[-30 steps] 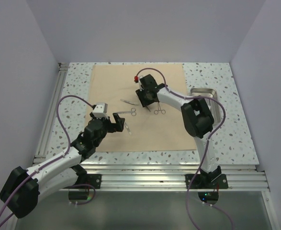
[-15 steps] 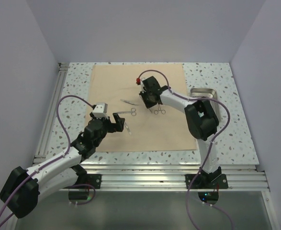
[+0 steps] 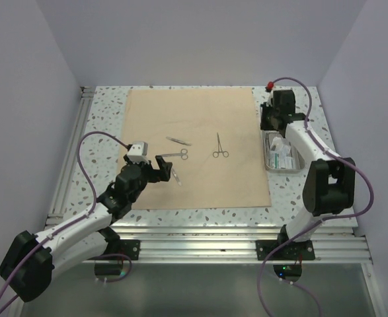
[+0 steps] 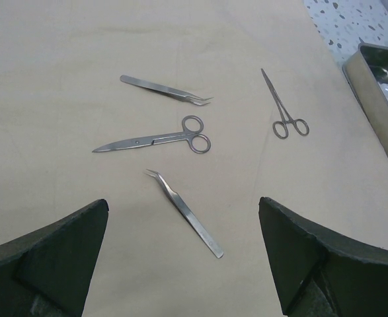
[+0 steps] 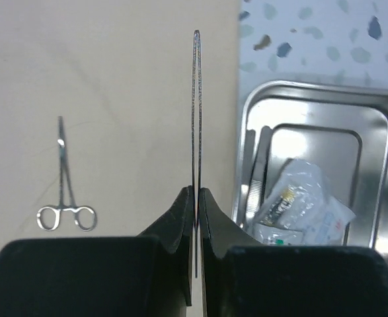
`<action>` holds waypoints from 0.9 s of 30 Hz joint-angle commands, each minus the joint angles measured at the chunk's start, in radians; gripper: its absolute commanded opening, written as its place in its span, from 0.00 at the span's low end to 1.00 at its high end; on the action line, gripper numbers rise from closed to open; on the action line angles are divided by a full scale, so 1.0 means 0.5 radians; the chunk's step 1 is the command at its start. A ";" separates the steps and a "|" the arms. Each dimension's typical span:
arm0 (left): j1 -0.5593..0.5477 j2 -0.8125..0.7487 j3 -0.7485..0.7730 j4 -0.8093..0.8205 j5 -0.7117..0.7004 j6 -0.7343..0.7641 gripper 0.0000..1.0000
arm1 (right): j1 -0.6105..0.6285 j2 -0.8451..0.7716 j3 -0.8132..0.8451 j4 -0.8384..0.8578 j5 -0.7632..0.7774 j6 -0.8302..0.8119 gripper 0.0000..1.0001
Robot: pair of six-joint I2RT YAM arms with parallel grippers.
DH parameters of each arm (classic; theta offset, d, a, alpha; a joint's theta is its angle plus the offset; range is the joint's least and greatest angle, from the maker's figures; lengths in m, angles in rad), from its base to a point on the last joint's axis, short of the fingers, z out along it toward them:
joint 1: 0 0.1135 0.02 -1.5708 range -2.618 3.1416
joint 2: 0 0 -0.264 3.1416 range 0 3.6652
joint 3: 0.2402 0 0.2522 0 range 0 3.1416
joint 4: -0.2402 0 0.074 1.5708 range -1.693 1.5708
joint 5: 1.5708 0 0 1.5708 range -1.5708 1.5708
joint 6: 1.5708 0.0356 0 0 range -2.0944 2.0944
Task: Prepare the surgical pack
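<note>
Two arm bases: bolted at the near edge of the white speckled counter (image 3: 299,198).
Left gripper (image 3: 166,169): hangs low over the near-left part of the cloth; its dark fingers (image 4: 55,244) are spread wide and hold nothing.
Large plain tan cloth sheet (image 3: 200,119): lies flat on the counter, with four tools on it, all apart from each other.
Near bent-tip steel tweezers (image 4: 184,211): on the cloth, right under the gap between the left fingers.
Small metal scissors (image 4: 155,139): just beyond them, blades pointing left.
Far bent-tip steel tweezers (image 4: 164,88): beyond the scissors.
Ring-handled steel forceps (image 3: 219,145): to the right, near mid-cloth, rings toward the arms.
Small shiny rectangular steel tray (image 5: 243,132): on the counter beside the cloth's right edge; holds clear packets (image 5: 303,205) and slim steel tools (image 5: 256,172).
Right gripper (image 5: 196,193): at the tray's far-left corner, fingers pinched together on a thin steel tool (image 5: 196,99) seen edge-on; its kind cannot be told.
</note>
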 commanded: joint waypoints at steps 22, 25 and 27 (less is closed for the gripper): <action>0.005 -0.003 0.019 0.083 0.013 0.012 1.00 | -0.388 0.129 -0.321 -0.029 0.370 0.202 0.15; 0.005 -0.015 0.019 0.077 0.003 0.015 1.00 | -0.391 0.077 -0.317 -0.026 0.404 0.192 0.39; 0.005 -0.018 0.019 0.074 0.000 0.015 1.00 | -0.388 0.034 -0.296 -0.038 0.386 0.186 0.45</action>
